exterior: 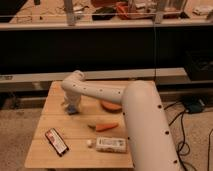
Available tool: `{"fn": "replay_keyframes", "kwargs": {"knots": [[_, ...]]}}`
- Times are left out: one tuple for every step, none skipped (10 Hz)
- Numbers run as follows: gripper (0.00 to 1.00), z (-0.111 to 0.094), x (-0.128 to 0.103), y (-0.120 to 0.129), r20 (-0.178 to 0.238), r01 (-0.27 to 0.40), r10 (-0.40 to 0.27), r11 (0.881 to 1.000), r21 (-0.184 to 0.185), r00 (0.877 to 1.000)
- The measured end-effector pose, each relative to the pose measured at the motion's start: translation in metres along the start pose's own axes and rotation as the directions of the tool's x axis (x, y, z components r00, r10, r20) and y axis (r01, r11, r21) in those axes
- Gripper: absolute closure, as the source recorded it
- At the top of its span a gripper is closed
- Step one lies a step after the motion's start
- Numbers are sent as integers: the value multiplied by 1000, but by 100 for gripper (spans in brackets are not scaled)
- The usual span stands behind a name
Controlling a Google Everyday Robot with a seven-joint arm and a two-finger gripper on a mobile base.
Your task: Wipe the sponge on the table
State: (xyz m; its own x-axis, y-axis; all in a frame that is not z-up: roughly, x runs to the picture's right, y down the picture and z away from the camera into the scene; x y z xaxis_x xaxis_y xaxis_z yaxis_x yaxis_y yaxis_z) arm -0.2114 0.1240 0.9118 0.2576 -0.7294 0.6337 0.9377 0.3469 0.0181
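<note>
Sitting near the left rear corner of the pale slatted bench, the light-blue sponge lies just beneath the gripper; whether that is open or clamped I cannot tell. An orange bowl, a carrot, a white bottle and a black-and-red packet share the top. Speckled floor surrounds it, and a long grey metal rail runs behind.

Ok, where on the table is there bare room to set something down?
Bare wood: the left strip between the sponge and the black-and-red packet, and the front edge of the table. Crowded on the right: orange bowl, carrot, white bottle, arm. The gripper sits at the sponge.
</note>
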Motion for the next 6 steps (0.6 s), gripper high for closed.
{"fn": "replay_keyframes", "kwargs": {"knots": [[22, 1, -1, 0, -1, 2, -2, 1000, 0, 1000], [20, 2, -1, 0, -1, 8, -8, 1000, 0, 1000], [25, 3, -4, -1, -2, 20, -20, 1000, 1, 1000], [37, 5, -7, -2, -5, 30, -30, 1000, 4, 1000], [46, 6, -8, -3, -9, 34, -34, 999, 7, 999], [55, 7, -9, -3, -11, 36, -36, 999, 9, 999]]}}
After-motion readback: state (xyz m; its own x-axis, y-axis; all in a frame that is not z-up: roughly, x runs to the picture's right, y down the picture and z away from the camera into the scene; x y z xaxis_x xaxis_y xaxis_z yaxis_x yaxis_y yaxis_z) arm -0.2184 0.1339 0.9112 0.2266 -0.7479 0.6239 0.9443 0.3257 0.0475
